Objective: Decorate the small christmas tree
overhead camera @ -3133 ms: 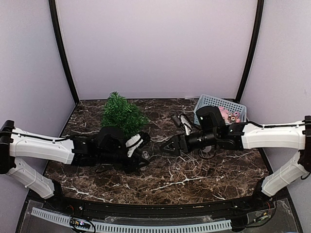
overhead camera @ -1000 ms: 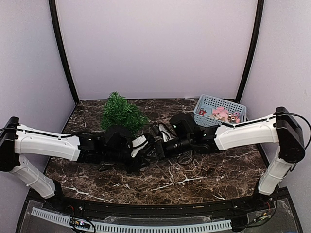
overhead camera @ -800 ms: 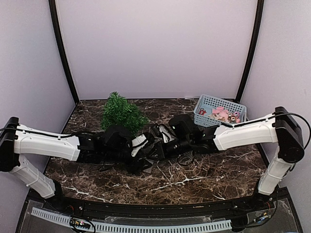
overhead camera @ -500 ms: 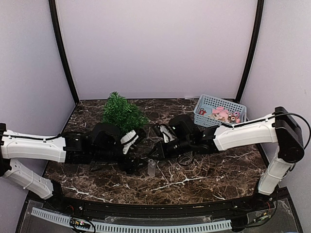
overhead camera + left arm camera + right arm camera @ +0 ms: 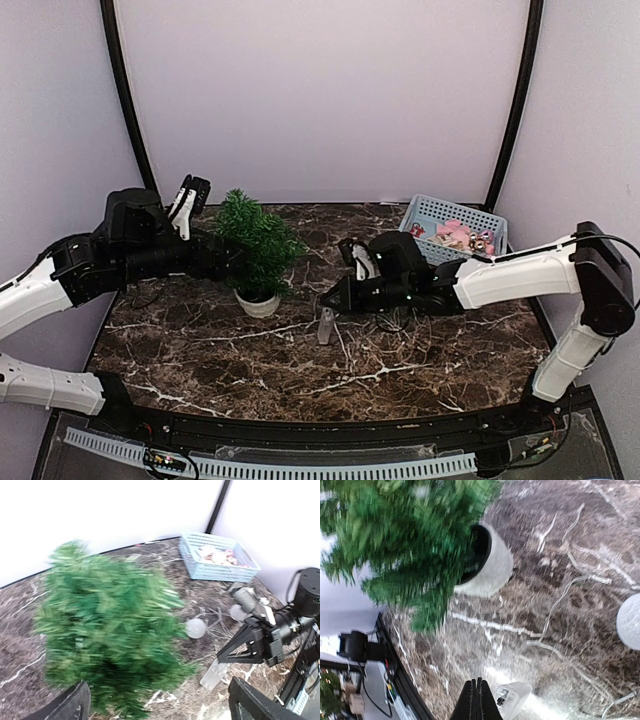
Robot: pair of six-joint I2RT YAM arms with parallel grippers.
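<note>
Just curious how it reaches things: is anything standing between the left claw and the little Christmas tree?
Nothing visible. The open left gripper hovers close beside the top of the small christmas tree, with only air between them.

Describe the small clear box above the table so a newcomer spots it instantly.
Above the dark marble table, look between the small christmas tree and the blue basket. The clear box sits at the tip of the right gripper: translucent and blocky, unlike the round white ball nearby.
</note>
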